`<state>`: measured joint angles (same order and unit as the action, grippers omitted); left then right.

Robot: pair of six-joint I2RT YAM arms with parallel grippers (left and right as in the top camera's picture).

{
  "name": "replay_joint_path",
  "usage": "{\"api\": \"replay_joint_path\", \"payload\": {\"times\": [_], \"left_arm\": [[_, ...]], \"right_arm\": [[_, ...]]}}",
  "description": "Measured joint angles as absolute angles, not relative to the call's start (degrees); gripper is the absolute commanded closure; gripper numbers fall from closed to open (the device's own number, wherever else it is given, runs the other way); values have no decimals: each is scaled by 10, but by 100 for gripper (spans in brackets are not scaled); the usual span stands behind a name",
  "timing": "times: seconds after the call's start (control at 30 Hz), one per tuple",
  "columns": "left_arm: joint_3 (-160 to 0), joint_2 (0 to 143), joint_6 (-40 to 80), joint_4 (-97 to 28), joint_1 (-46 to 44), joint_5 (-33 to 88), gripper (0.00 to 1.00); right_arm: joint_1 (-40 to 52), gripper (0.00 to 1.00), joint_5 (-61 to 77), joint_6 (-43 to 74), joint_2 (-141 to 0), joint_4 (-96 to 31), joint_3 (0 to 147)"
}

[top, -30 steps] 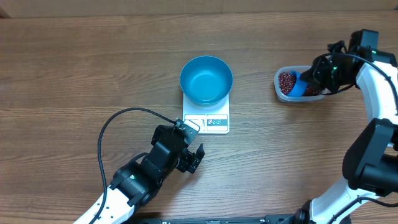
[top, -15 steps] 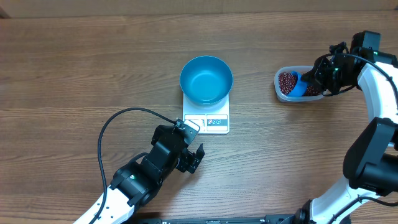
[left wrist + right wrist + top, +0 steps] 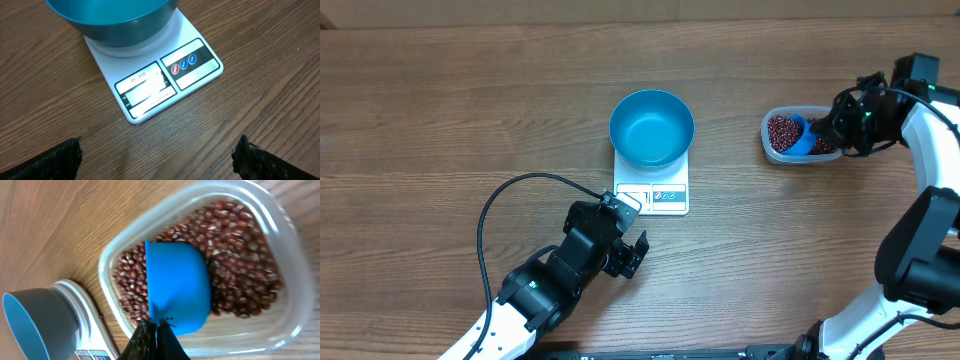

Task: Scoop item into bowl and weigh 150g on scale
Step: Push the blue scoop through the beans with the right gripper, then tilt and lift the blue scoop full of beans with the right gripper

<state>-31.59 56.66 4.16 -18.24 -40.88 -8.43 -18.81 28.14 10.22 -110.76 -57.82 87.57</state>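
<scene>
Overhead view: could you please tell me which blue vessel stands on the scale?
The round, deep blue bowl; the small bright blue scoop is in the clear plastic tub of dark red beans.

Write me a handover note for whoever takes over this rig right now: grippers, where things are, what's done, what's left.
Left gripper: open, empty, just in front of the scale.
Right gripper: shut on the handle of the scoop, which is down among the beans in the clear tub, to the right of the scale.
Bowl: on the scale, empty.
Done: bowl on the scale, scoop in hand.
Left: scoop beans into the bowl until the target weight shows.
</scene>
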Motion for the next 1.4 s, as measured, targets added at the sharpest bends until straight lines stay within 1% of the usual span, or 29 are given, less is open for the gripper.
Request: {"api": "replay_joint_path", "payload": {"times": [1.1, 1.4], "left_arm": [[-316, 567, 42, -182, -409, -84, 1], [-316, 567, 42, -182, -409, -84, 0]], "right_arm": [[-201, 96, 260, 64, -1115, -578, 876], [-222, 96, 290, 44, -1122, -576, 871]]}}
